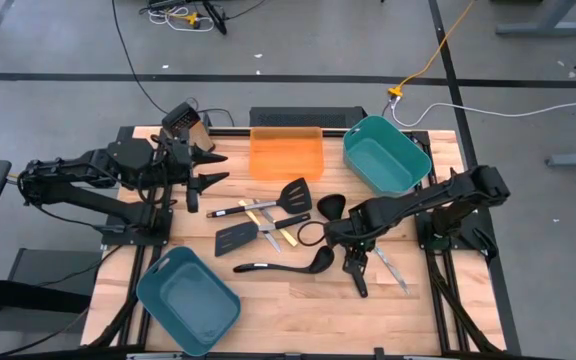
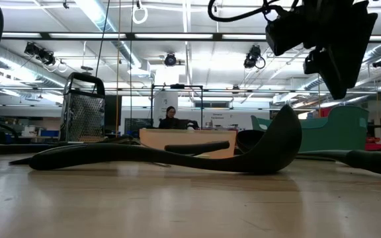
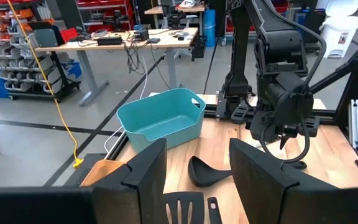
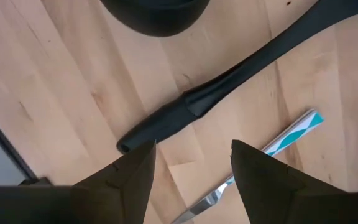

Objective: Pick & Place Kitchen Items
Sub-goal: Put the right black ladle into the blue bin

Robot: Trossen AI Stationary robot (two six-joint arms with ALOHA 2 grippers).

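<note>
Overall, wooden bench (image 1: pixel 298 300) carries everything. Two teal bins: one (image 1: pixel 187 299) at the near-left corner, the other (image 1: pixel 386 153) at the far-right corner, w/ an orange tray (image 1: pixel 287 153) at the middle of the far edge.

Left end effector (image 1: pixel 206 169) hangs over the far-left part of the bench, fingers apart, holding nothing; a metal grater (image 1: pixel 186 125) stands just beside it toward the far edge.

Right end effector (image 1: pixel 354 272) sits low over the bench right of center, fingers apart, empty, above a ladle handle (image 4: pixel 229 87) & a slim silver piece w/ teal-striped handle (image 4: pixel 278 142).

Kitchen items lie loose mid-bench: long black ladle (image 1: pixel 286 264) nearest the front, slotted spatula (image 1: pixel 264 203) and a second spatula (image 1: pixel 252 235) farther back, yellow-handled pieces (image 1: pixel 268 222) between them, second ladle (image 1: pixel 329 206) right of those.
</note>
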